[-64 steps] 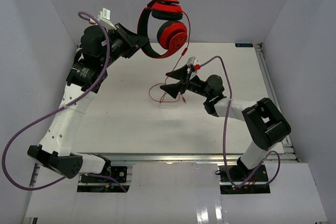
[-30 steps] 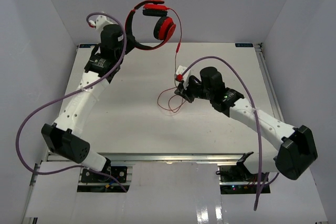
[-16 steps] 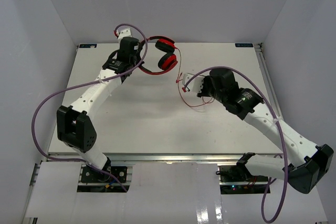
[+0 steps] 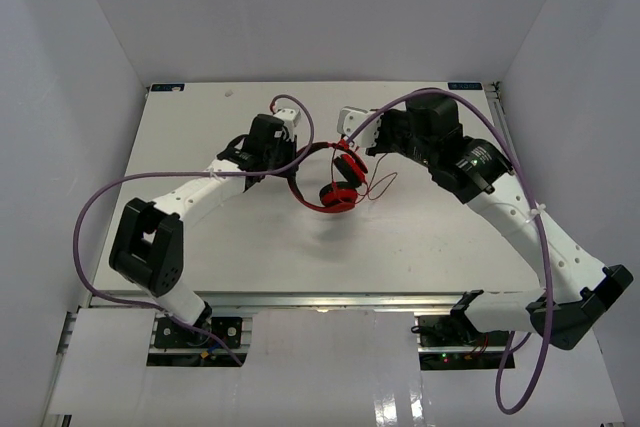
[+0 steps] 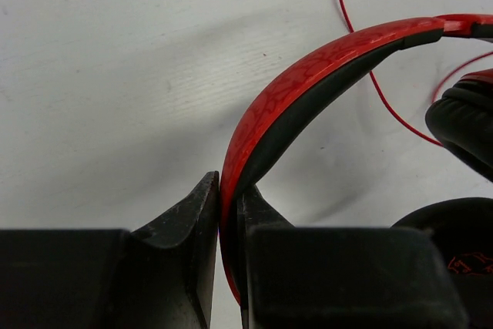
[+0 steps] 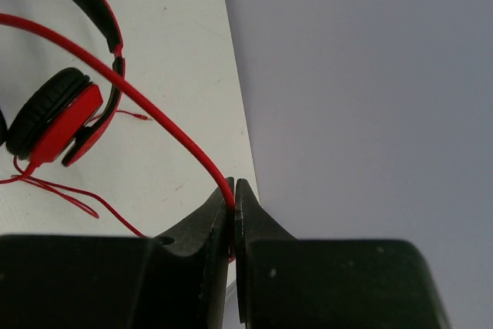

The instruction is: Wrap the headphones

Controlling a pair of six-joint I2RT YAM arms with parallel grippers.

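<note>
- Left of centre in the overhead view, the left gripper (image 4: 293, 161) has its fingers clamped on the headband (image 5: 308, 67) of the headphones (image 4: 335, 195). They hang mid-frame, low over the counter (image 4: 190, 127); contact cannot be told.
- Just right of them, the right gripper (image 4: 352, 150) has its fingers pinched shut on the thin red cord (image 6: 154, 109), which curves loosely toward the headphones. Slack loops trail lower right.
- The step in hand looks like winding, barely begun.
- Next, the right arm likely needs to circle the cord around the headphones under steady tension while the left holds firm.
</note>
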